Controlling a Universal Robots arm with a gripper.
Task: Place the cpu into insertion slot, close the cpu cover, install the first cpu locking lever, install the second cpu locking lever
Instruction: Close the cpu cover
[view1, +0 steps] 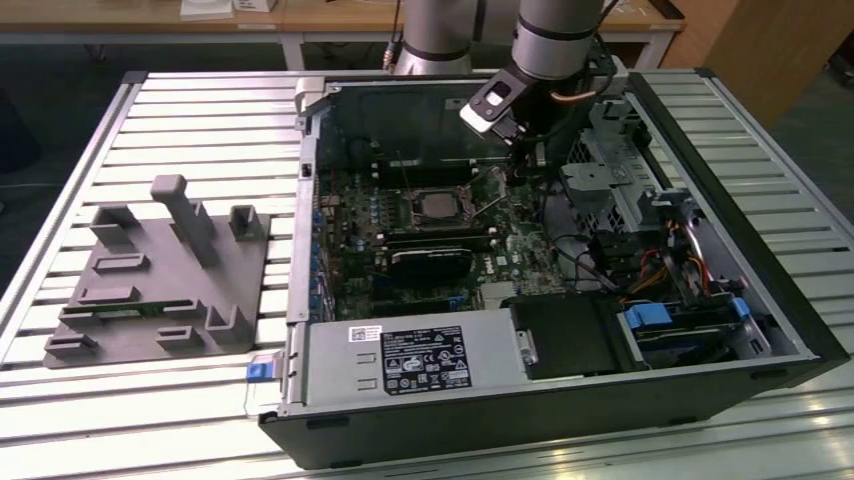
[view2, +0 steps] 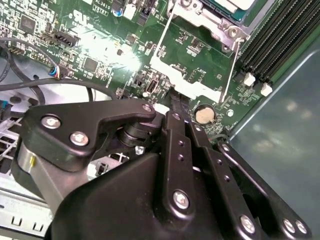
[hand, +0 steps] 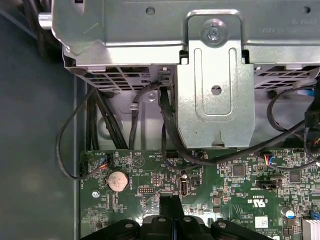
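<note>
- The pincer (view2: 177, 100) hangs low over the green board, just beside the socket. Its fingers are drawn together, and I cannot make out whether anything thin is nipped between them.
- The cpu (view1: 435, 205) lies in the insertion slot (view1: 407, 207) at mid-board. The cpu cover (view2: 200, 17) looks to me to be still open.
- My main worry is that the tips sit close to the free edge of the open cpu cover and near the coin cell (view2: 203, 115). A small sideways error could let the cover spring off them, or drag them across the small parts on the board.
- Pushing a lever that is not lined up with its catch could strain the cover or shift the chip.
- The exterior view gives me the whole open case (view1: 534, 420) on the table (view1: 200, 130), the arm reaching in from above, and a grey fixture (view1: 160, 270). It does not let me judge contact at the tips.
- The second wrist view brings the lever, the cover corner and the memory slots (view2: 275, 40) up close.
- The first wrist view faces a metal bracket (hand: 215, 90) and cables (hand: 170, 125), and shows the narrow seam between the fingers.
</note>
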